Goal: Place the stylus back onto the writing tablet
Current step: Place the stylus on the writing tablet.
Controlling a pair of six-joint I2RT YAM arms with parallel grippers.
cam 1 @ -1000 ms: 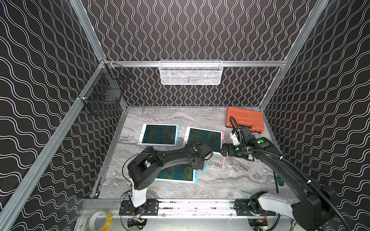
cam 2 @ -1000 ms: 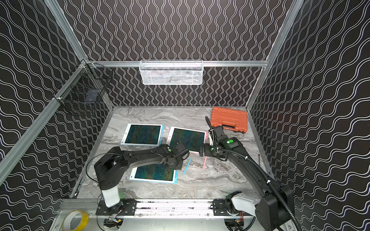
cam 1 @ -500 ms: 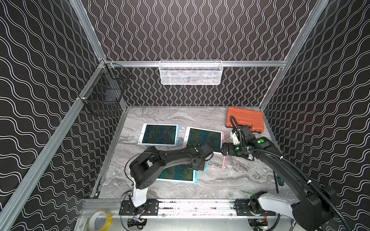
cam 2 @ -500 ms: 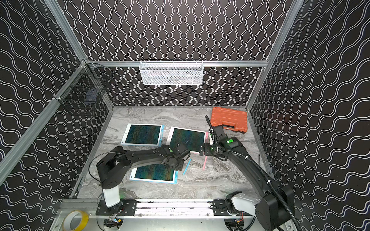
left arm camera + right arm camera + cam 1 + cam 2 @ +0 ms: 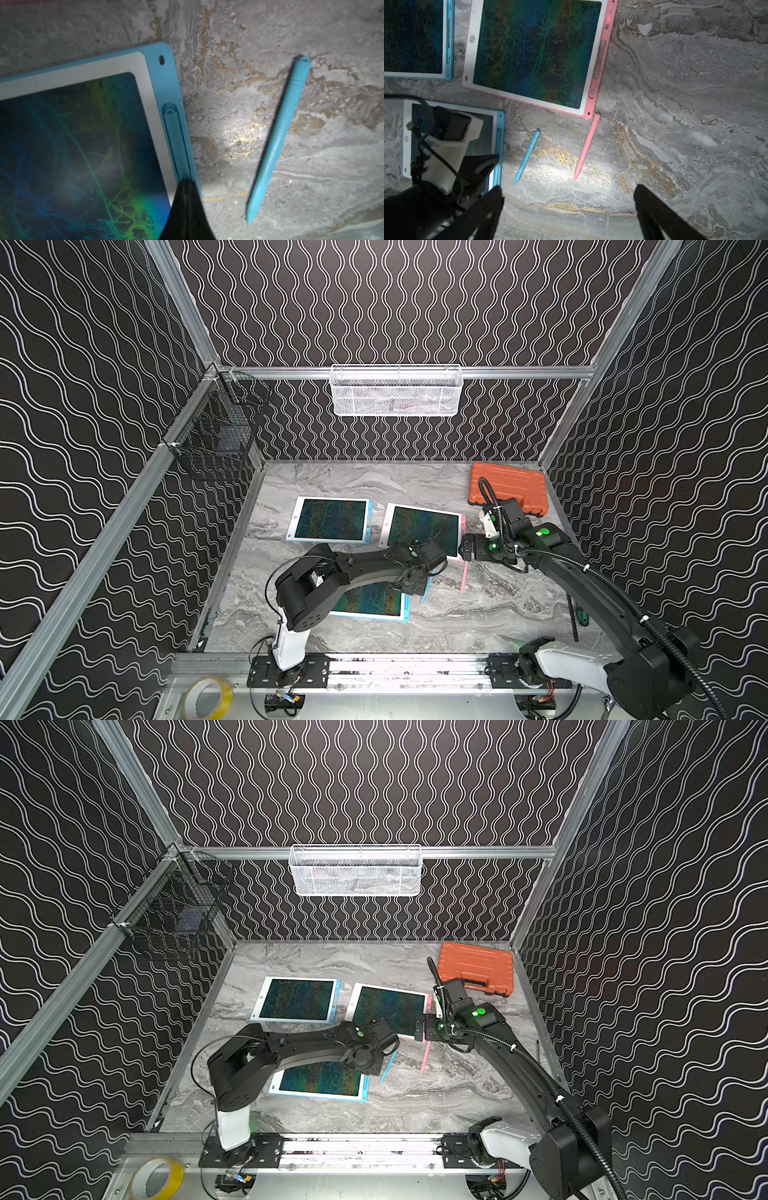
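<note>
Keeping the left gripper [image 5: 186,185] pinched shut, as a second ago, tips down on the slotted stylus [image 5: 175,141] at the edge of the near blue tablet [image 5: 168,68]. Holding the right gripper [image 5: 568,188] spread wide and empty above the table [image 5: 675,104], barely shifted. Leaving the loose blue stylus [image 5: 280,133] and the pink stylus [image 5: 586,147] lying where they were, the latter's top end just beside the corner of the pink tablet [image 5: 600,62].

Free tabletop [image 5: 511,614]: bare marble from pink stylus [image 5: 464,578] rightward to black rod and green tool near wall.
Gap: open between pink and blue stylus [image 5: 427,592].
Obstacle: left tool [image 5: 186,187] over blue tablet [image 5: 160,83] edge.
</note>
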